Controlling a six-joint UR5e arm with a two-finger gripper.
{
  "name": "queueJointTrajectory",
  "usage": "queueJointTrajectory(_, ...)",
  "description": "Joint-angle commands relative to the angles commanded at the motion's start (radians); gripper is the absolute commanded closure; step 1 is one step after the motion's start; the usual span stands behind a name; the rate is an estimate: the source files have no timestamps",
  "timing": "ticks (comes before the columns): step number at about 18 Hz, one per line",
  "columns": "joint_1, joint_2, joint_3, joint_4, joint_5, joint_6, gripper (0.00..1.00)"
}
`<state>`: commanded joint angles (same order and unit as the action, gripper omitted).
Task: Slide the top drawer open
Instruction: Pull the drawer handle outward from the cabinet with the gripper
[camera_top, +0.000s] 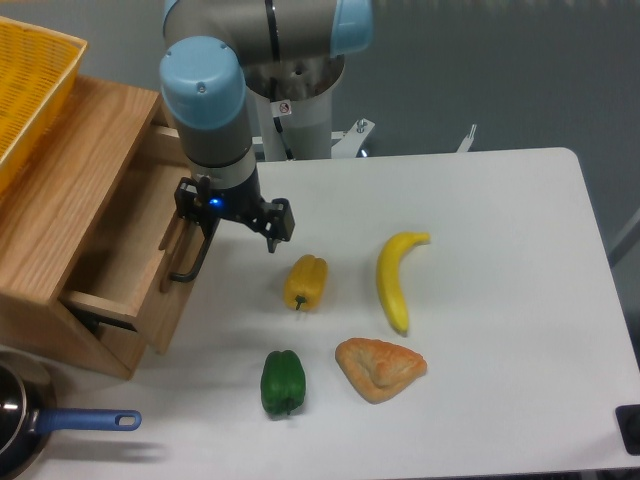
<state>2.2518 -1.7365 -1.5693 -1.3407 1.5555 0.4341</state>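
My gripper (203, 222) is open at the black handle (192, 256) of the top drawer (135, 262), which sticks out of the wooden cabinet (60, 215) beside my hand.

yellow basket (30, 85) | yellow pepper (305, 281) | green pepper (282, 381) | banana (394, 280) | pastry (379, 367) | blue-handled pan (20, 428)

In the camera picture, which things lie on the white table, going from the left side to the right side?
Green pepper → yellow pepper → pastry → banana.
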Motion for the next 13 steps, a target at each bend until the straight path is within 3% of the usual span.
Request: queueJointTrajectory(13, 0.071, 0.002, 0.017, -0.005, 0.005, 0.04, 0.0)
